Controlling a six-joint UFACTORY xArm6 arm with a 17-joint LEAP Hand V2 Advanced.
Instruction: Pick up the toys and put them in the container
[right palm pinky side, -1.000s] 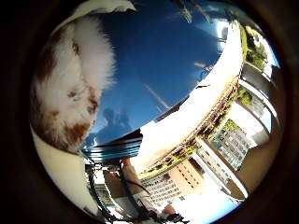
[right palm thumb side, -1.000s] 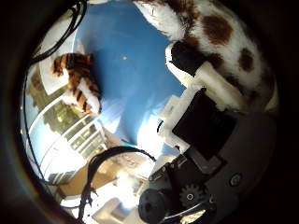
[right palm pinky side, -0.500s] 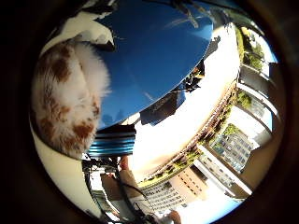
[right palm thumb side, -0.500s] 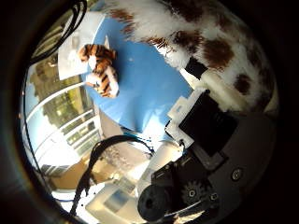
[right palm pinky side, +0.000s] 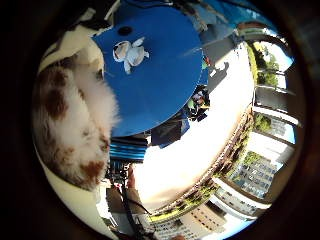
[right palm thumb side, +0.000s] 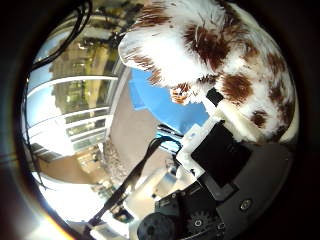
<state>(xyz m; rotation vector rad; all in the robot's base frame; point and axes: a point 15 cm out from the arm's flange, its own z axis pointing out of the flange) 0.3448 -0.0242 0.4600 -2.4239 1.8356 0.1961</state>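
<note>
One toy in hand: the spotted plush toy sat close against the palm, with the hand apparently clamped on it.
Other toy: a small white plush lay on the blue table, at 11 o'clock.
Container: not seen.
Risk: soft fur might slip from the fingers mid-carry.

worktop: round, blue, out in bright sun
pavement: pale, sunlit, just beside the worktop
buildings: multi-storey blocks beyond the pavement
trees: green, near a white railing
</note>
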